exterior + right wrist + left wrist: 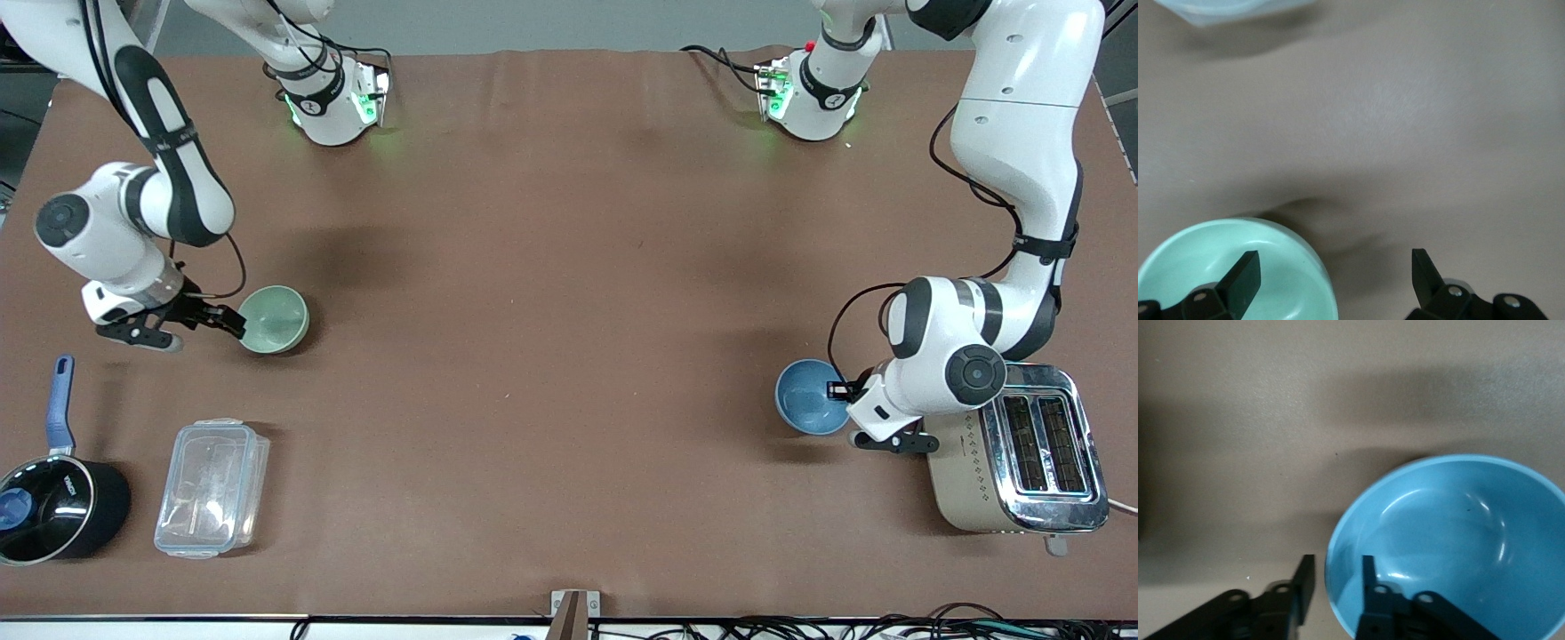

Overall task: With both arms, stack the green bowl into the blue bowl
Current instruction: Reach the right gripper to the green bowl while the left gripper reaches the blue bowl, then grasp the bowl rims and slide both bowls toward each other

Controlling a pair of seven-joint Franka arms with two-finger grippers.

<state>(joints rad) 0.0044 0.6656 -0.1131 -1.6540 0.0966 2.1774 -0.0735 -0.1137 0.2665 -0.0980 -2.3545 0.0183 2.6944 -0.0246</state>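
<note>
On the brown worktop (551, 293), the green bowl (274, 318) sits upright toward the right arm's end, and the blue bowl (811, 396) sits upright toward the left arm's end, well apart from it. The right end effector (227, 322) is at the green bowl's rim with its fingers spread wide: one finger (1243, 277) reaches inside the bowl (1238, 273), the other stays outside over bare worktop. The left end effector (840, 389) straddles the blue bowl's (1451, 547) rim with a narrow gap, one finger (1369, 580) inside and one (1305, 581) just outside the wall. A toaster (1022, 453) stands beside the blue bowl. Nearer the front camera than the green bowl lie a clear lidded container (212, 487) and a black saucepan (58, 507) with a blue handle.
</note>
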